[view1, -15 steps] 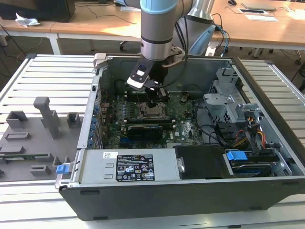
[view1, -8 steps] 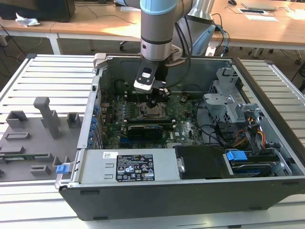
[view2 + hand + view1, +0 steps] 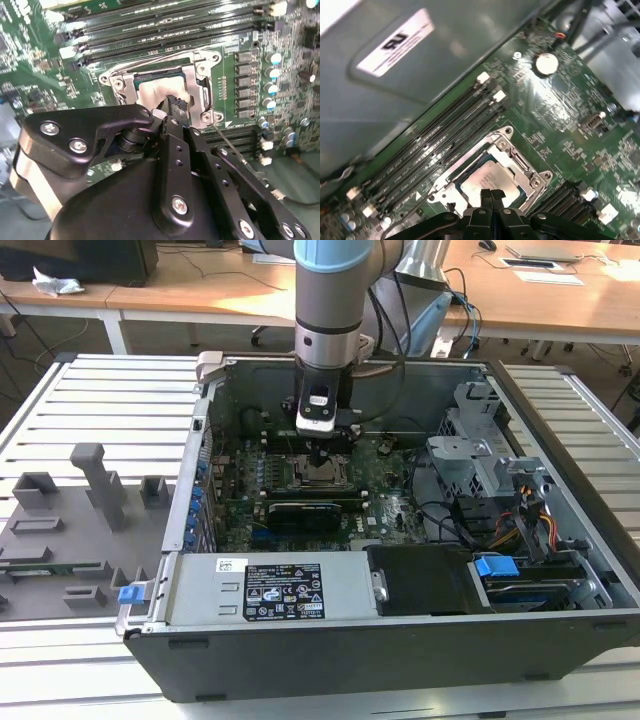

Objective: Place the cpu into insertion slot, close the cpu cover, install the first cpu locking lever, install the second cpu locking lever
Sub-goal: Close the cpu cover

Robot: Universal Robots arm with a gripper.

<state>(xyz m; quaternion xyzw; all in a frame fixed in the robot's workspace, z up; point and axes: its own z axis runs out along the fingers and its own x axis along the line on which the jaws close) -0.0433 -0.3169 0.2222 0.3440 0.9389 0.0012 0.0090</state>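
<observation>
As the exterior view has it, the arm [image 3: 335, 300] reaches straight down into the open case [image 3: 190, 490], which lies on a slatted desk [image 3: 100, 390]. The tool [image 3: 322, 453] sits at frame centre, directly over the slot [image 3: 320, 477] on the green board [image 3: 395, 505]. Slot contents are too small to tell here. A grey tray [image 3: 60, 530] of fixtures lies on the desk at the exterior view's left, right beside the case.

Second wrist view: the cpu [image 3: 150, 92] is seated in the slot [image 3: 116, 82], pale top showing. The cover [image 3: 202, 95] lies flat around it as a silver frame. The tool [image 3: 172, 103] is clenched, fingers pressed together with nothing between them, tips at the cpu's top face. Contact or a small gap: cannot tell. A thin wire lever [image 3: 235, 150] runs out from one corner of the cover, across the board [image 3: 35, 65]. Latched or free: cannot tell. Memory slots [image 3: 175, 35] run beside the slot.

First wrist view: fingertips [image 3: 487, 196] meet with no gap. The tool [image 3: 491, 195] is over the cpu [image 3: 487, 176], near one edge. The cover [image 3: 520, 162] frames the cpu. Memory slots [image 3: 445, 135] lie just beside it. A coin cell [image 3: 546, 63] sits further off on the board [image 3: 560, 105].
</observation>
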